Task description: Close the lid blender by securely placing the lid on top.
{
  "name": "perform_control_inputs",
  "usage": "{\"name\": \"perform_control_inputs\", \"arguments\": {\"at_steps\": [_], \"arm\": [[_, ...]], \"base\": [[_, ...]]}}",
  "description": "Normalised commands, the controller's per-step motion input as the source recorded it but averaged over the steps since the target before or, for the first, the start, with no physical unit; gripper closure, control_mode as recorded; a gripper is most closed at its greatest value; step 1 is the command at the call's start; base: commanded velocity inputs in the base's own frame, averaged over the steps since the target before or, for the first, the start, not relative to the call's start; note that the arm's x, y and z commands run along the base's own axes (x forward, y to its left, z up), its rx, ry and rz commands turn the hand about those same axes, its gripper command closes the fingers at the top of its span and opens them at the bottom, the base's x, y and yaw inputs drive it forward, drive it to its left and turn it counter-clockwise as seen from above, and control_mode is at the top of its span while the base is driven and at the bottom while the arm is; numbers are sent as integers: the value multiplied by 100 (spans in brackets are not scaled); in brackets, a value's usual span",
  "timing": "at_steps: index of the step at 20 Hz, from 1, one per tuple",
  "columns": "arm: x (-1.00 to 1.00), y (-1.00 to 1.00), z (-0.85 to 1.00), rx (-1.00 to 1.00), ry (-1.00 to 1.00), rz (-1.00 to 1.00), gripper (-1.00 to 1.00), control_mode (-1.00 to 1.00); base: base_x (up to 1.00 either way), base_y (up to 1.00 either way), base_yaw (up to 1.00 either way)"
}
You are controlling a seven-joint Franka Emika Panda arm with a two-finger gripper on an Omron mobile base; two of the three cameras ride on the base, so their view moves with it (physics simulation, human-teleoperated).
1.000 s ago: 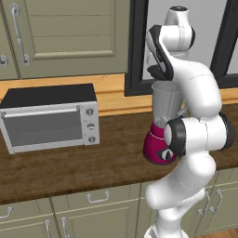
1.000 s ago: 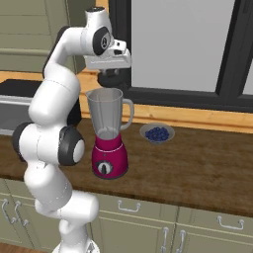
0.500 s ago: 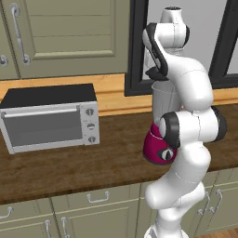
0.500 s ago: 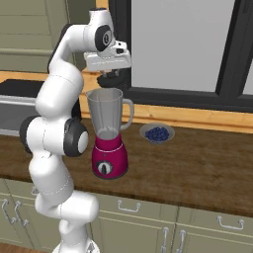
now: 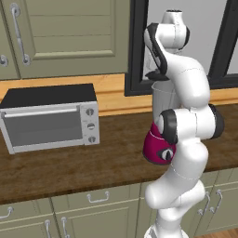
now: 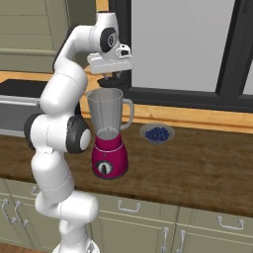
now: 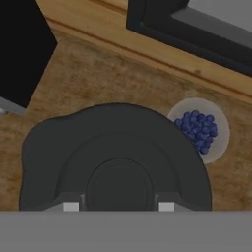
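The dark round lid [image 7: 115, 162] is sitting between the gripper [image 7: 118, 206]'s fingertips, hanging above a wooden counter [image 7: 98, 74] beside a small plate [image 7: 216, 147] holding blueberries [image 7: 198, 129].

Both base views look forward and down from behind the arm, left and right, sharing the brown wooden counter [image 5: 69, 162] and magenta-based clear-jarred blender [image 6: 109, 133]. The hand view looks steeply down, close above the dark round lid [image 7: 115, 160].
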Motion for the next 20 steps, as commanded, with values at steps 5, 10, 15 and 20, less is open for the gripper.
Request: {"name": "perform_control_inputs", "arguments": {"at_steps": [5,10,15,20], "arm": [[-13,-18,-22,0,-1,14,100,-100],[-15,-5,0,0,-1,1,100,-100],[-72,-37,0,2,-8,2,100,-100],[-64,-22,0,0,-4,3,100,-100]], "base": [[0,0,0],[0,0,0],[0,0,0],[0,0,0]]}}
